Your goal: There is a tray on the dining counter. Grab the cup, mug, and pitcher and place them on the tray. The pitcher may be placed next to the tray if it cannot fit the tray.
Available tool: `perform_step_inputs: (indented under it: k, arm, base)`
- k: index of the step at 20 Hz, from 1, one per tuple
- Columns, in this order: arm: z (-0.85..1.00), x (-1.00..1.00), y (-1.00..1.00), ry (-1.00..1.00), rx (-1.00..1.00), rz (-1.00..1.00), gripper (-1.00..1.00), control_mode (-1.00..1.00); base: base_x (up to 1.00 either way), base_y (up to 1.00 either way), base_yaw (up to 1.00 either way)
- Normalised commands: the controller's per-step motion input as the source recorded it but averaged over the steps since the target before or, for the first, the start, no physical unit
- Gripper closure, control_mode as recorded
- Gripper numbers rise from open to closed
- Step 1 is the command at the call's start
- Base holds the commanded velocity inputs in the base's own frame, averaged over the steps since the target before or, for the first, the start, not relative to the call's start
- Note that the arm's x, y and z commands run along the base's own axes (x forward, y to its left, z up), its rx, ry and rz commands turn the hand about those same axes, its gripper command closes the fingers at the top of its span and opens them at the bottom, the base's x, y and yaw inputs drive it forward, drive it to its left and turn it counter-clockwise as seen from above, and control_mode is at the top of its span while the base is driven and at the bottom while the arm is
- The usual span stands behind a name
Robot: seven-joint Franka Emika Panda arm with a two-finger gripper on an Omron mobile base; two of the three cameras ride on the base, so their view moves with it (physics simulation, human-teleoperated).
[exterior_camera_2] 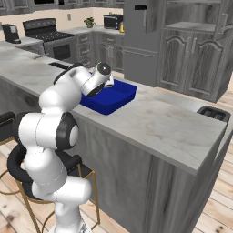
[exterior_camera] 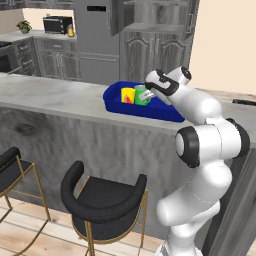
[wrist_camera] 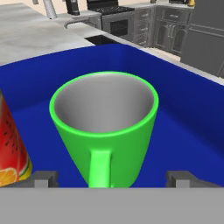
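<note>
- Left base view: the dining counter (exterior_camera: 55, 97) runs across the middle of the frame, and the tray (exterior_camera: 112, 95) sits on its pale top just right of centre.
- Inside the tray the yellow cup (exterior_camera: 127, 95) and the green mug (exterior_camera: 142, 95) stand upright, close beside each other, the cup on the left.
- The arm rises from the lower right, and its gripper (exterior_camera: 146, 93) sits right at the mug, partly covering it. From this side it is hard to tell how wide the fingers stand.
- Two bar stools (exterior_camera: 102, 197) stand at the lower left, in front of the counter.
- Right base view: the tray (exterior_camera_2: 119, 96) lies left of centre on the counter (exterior_camera_2: 168, 125), with the arm's wrist across its near left end, so the contents are hidden here.
- A stove (exterior_camera_2: 48, 34) and a coffee maker (exterior_camera_2: 10, 32) stand at the upper left.
- Hand view: the mug (wrist_camera: 105, 127) fills the centre, standing on the blue floor of the tray (wrist_camera: 192, 109), handle facing the camera, its grey inside empty.
- The cup (wrist_camera: 12, 148) shows at the left edge with its red-orange mark, near the mug but apart from it.
- The two fingertips (wrist_camera: 43, 178) stand far apart at the bottom, one on each side of the mug and clear of it; the hand is wide and holds nothing.
- Judged from this, cup and mug are both placed. The pitcher is left to fetch and set on or beside the tray.
</note>
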Motion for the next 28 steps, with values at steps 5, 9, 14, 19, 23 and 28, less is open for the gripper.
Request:
perform_step_inputs:
  k: [5, 9, 14, 19, 23, 28]
  arm:
    - [0.15, 0.0, 0.0, 0.0, 0.0, 0.0, -1.0, -1.0]
    - [0.8, -0.08, 0.0, 0.0, 0.0, -0.01, -1.0, -1.0]
    - [0.92, -0.6, -0.07, 0.02, 0.0, -0.11, -1.0, -1.0]
    - [0.75, -0.96, -0.03, 0.15, -0.02, -0.22, -1.0, -1.0]
    - [0.63, -0.88, -0.25, 0.23, -0.07, -0.19, -1.0, -1.0]
    - [0.33, -0.95, -0.21, 0.18, -0.13, -0.17, -1.0, -1.0]
  base:
    - [0.0, 0.0, 0.0]
    - [0.0, 0.0, 0.0]
    - [0.0, 0.0, 0.0]
    - [0.0, 0.0, 0.0]
    - [0.0, 0.0, 0.0]
    - [0.0, 0.0, 0.0]
